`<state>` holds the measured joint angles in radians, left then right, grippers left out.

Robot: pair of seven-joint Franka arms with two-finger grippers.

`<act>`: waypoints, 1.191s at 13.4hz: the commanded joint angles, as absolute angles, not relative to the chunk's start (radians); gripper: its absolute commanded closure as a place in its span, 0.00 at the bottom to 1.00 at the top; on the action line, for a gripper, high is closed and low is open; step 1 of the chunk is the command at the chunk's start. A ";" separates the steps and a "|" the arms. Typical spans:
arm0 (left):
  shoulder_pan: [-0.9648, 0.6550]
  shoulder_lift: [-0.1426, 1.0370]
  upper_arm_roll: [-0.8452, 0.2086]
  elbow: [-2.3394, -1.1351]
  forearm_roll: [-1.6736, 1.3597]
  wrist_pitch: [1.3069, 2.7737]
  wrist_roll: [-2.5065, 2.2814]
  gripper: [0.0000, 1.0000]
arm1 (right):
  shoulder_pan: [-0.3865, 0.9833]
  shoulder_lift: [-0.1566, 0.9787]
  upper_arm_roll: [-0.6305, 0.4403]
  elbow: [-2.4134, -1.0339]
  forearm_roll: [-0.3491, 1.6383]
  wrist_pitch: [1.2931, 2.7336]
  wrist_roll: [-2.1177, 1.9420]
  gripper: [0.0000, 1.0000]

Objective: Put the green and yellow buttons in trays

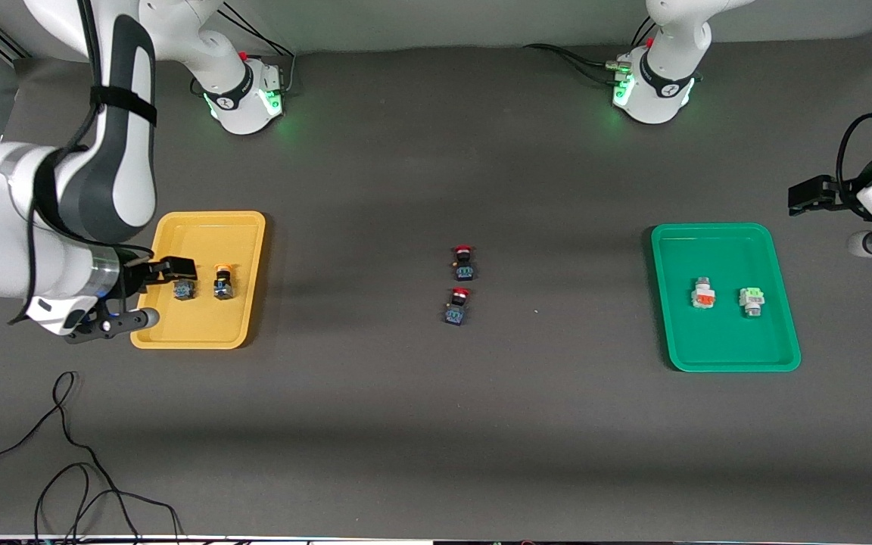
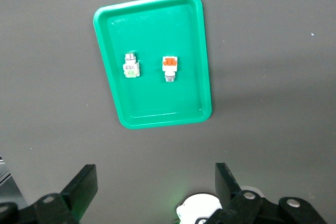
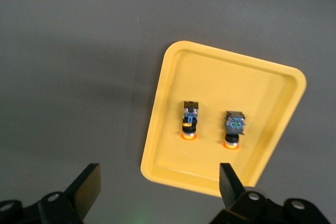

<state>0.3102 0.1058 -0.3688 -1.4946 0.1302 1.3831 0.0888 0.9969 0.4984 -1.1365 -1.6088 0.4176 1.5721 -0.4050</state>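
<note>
1. Grey, matte covering spreads over the whole bench (image 1: 436,424); a pale wall runs along its edge by the two arm bases, whose lights glow green.
2. Loose black cable (image 1: 65,469) curls on the bench near the front camera, toward the right arm's end.
3. Yellow tray (image 1: 243,227) lies toward the right arm's end, with two yellow-capped buttons (image 1: 223,281) side by side in it.
4. Green tray (image 1: 777,250) lies toward the left arm's end, holding a green-capped button (image 1: 751,300) and, just beside it, an orange-faced white button (image 1: 702,294).
5. Two red-capped buttons (image 1: 464,261) sit mid-bench between the trays.
6. Right hand (image 1: 152,291) hangs over the yellow tray's outer edge, released, holding nothing.
7. Left hand (image 2: 156,184) waits above the bench beside the green tray, spread wide and empty.
</note>
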 commanded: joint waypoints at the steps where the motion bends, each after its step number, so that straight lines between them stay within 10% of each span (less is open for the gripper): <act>1: 0.160 0.091 -0.235 -1.482 0.123 1.362 0.078 0.00 | 1.028 0.462 -1.161 -1.574 0.374 1.525 -0.365 0.00; 6: -0.026 0.083 -0.054 -1.489 0.120 1.381 0.078 0.00 | 0.979 0.312 -1.059 -1.560 0.204 1.526 -0.232 0.00; 16: -0.075 0.097 -0.020 -1.485 0.098 1.419 0.080 0.00 | 0.214 0.031 -0.268 -1.661 0.011 1.578 -0.078 0.00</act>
<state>-0.0495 0.1044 -0.0316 -1.4841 0.1078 1.4004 0.0864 0.3251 0.1063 -0.3937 -1.5811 0.0483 1.5358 -0.1194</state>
